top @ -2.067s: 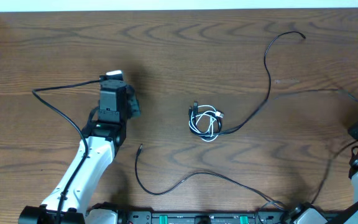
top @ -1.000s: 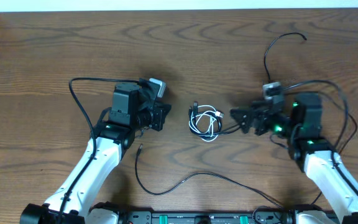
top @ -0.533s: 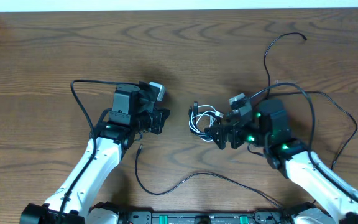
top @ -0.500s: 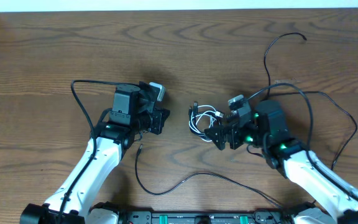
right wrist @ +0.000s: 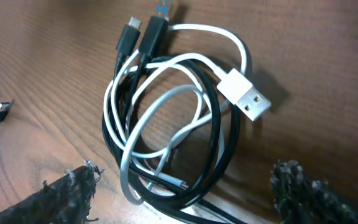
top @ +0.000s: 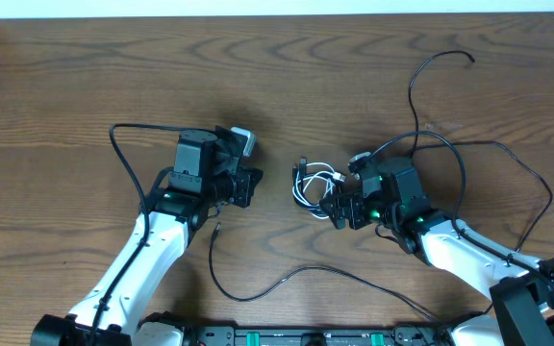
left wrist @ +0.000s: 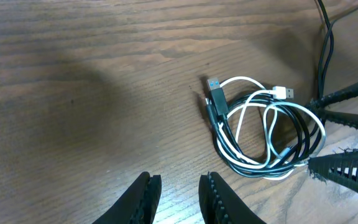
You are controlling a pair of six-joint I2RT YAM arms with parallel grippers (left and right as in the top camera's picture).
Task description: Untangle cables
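1. My right hand (top: 338, 210) had swung in from the right edge of the table (top: 85, 77) to the coiled cables (top: 316, 190) at centre. Its jaws were wide and gripped nothing, so a pick looked close.
2. My left hand (left wrist: 178, 194) hovered beside them, narrow and empty.
3. Both wrist views showed the white cable (right wrist: 244, 94) threaded through the black loops (right wrist: 216, 118).

Dark wood-grain table (top: 85, 77). Lying on it: tangled black and white cables (top: 317, 187) at centre; a long black cable (top: 412, 94) trailing toward the far edge; a loose black cable (top: 306, 269) near the front edge.
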